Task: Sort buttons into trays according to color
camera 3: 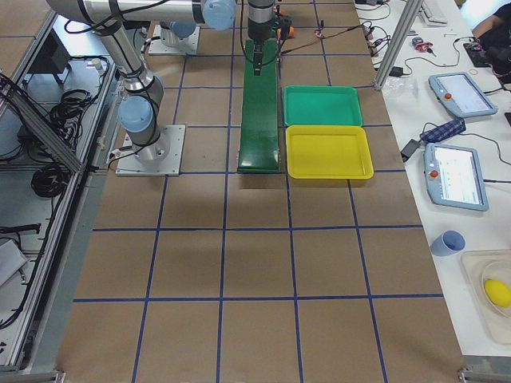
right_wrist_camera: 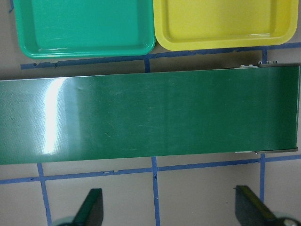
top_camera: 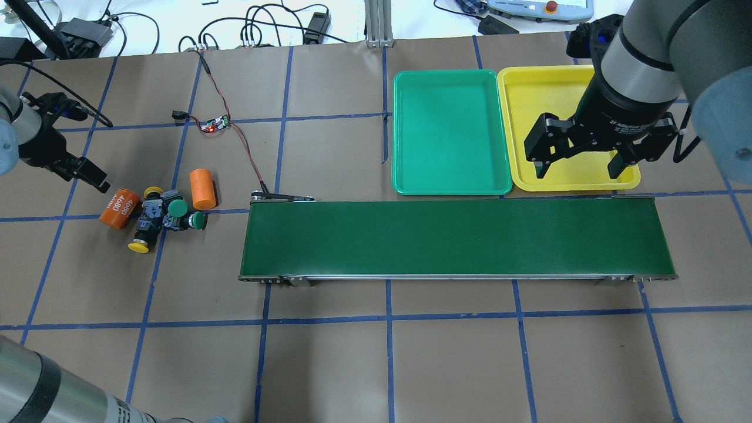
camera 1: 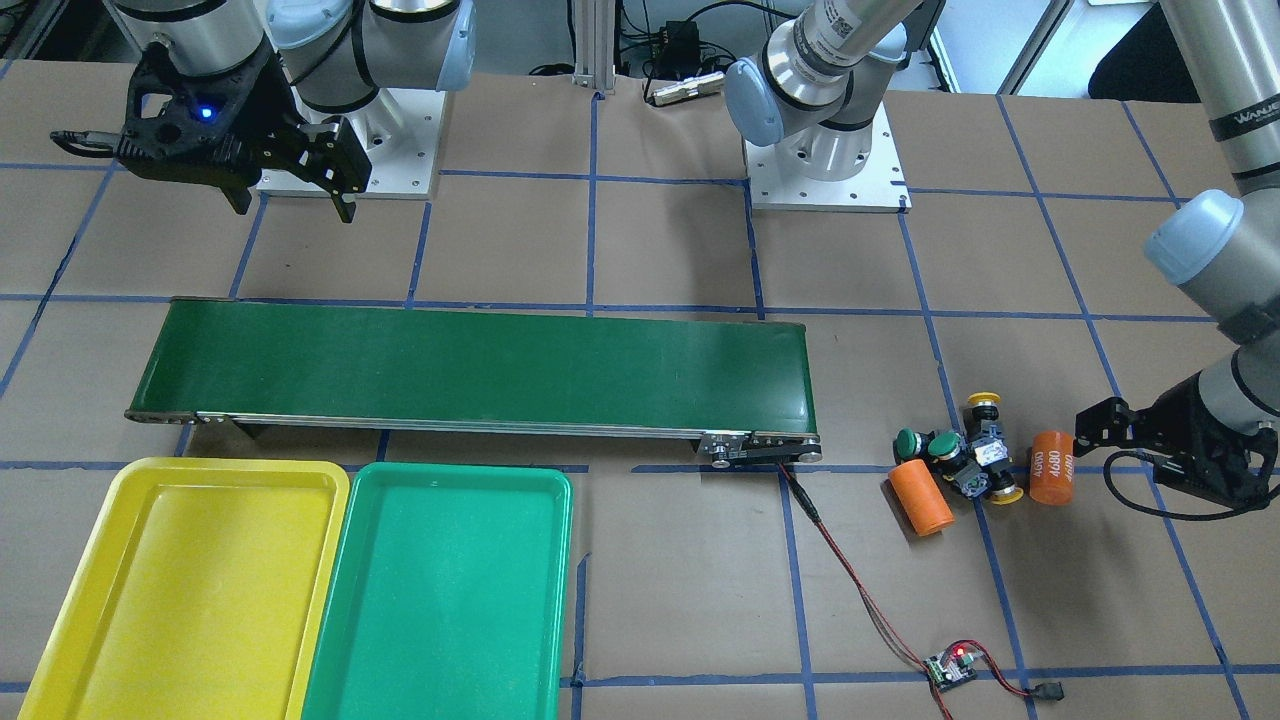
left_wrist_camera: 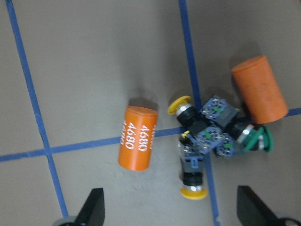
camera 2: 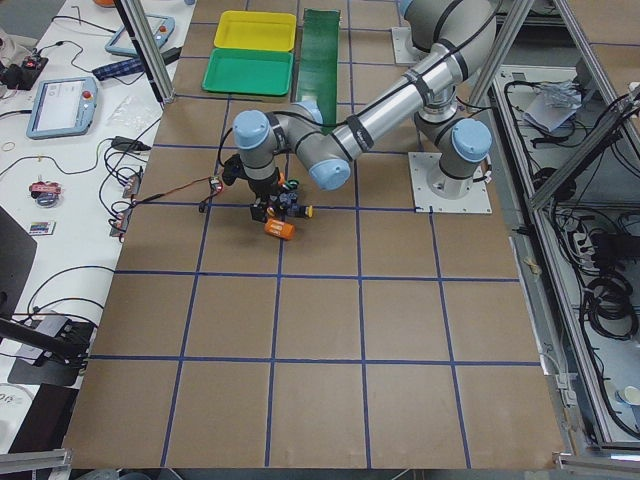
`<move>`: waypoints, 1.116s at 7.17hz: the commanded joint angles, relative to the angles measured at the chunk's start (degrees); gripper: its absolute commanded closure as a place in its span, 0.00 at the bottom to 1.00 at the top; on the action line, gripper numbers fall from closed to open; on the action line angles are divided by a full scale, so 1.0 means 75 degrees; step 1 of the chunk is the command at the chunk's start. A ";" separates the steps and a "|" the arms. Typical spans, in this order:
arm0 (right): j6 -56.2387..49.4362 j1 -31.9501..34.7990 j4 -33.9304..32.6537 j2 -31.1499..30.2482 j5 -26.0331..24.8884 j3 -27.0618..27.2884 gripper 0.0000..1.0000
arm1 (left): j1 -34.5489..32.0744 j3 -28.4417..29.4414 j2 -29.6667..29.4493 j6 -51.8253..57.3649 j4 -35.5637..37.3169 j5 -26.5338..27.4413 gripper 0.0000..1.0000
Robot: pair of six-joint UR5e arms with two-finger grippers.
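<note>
Lying clustered on the brown paper-covered table (top_camera: 352, 364), four small push-button switches (top_camera: 164, 218), two green-capped and two yellow-capped, are seen between two orange cylinders (top_camera: 202, 189), off one end of the long dark-green conveyor belt (top_camera: 458, 238). The left gripper (left_wrist_camera: 171, 212) is held near them, fingers spread wide, nothing gripped. The right gripper (top_camera: 578, 169), likewise wide and unloaded, is raised high at the belt's other end, where the shallow yellow plastic tray (top_camera: 529, 94) and green plastic tray (top_camera: 449, 132) are set side by side.

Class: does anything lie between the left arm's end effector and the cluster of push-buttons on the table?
Yes: an orange plastic cylinder marked 4680 lies on its side between the open left end effector and the green- and yellow-capped push-buttons. A second orange cylinder lies on the cluster's far side.
</note>
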 commanded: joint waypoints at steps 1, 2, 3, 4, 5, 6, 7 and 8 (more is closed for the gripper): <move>0.0008 -0.0009 -0.0002 -0.0008 0.0010 0.0000 0.00 | 0.0161 -0.0149 -0.0414 0.0333 0.0252 -0.0010 0.00; 0.0008 0.0002 -0.0013 -0.0009 -0.0013 0.0000 0.00 | 0.0137 -0.0220 -0.0391 0.0321 0.0217 -0.0010 0.00; 0.0077 0.0002 0.0010 -0.0009 -0.0025 0.0000 0.00 | 0.0114 -0.0174 -0.0286 0.0321 -0.0271 -0.0022 0.00; 0.0113 0.0002 -0.0025 -0.0009 0.0021 0.0000 0.00 | 0.0067 -0.0011 -0.0239 0.0298 -0.0485 -0.0010 0.00; 0.0125 -0.0009 -0.0025 -0.0032 0.0045 -0.0012 0.00 | -0.0003 0.0025 -0.0250 0.0205 -0.0719 -0.0033 0.00; 0.0125 -0.0009 -0.0025 -0.0032 -0.0013 -0.0012 0.00 | 0.0020 -0.0183 -0.0401 0.0227 -0.0709 -0.0068 0.00; 0.0125 0.0002 -0.0025 -0.0113 0.0091 -0.0035 0.00 | 0.0020 -0.0302 -0.0507 0.0216 -0.0628 -0.0045 0.05; 0.0125 0.0002 -0.0014 -0.0184 0.0115 -0.0035 0.00 | 0.0008 -0.0233 -0.0542 0.0204 -0.0627 -0.0022 0.40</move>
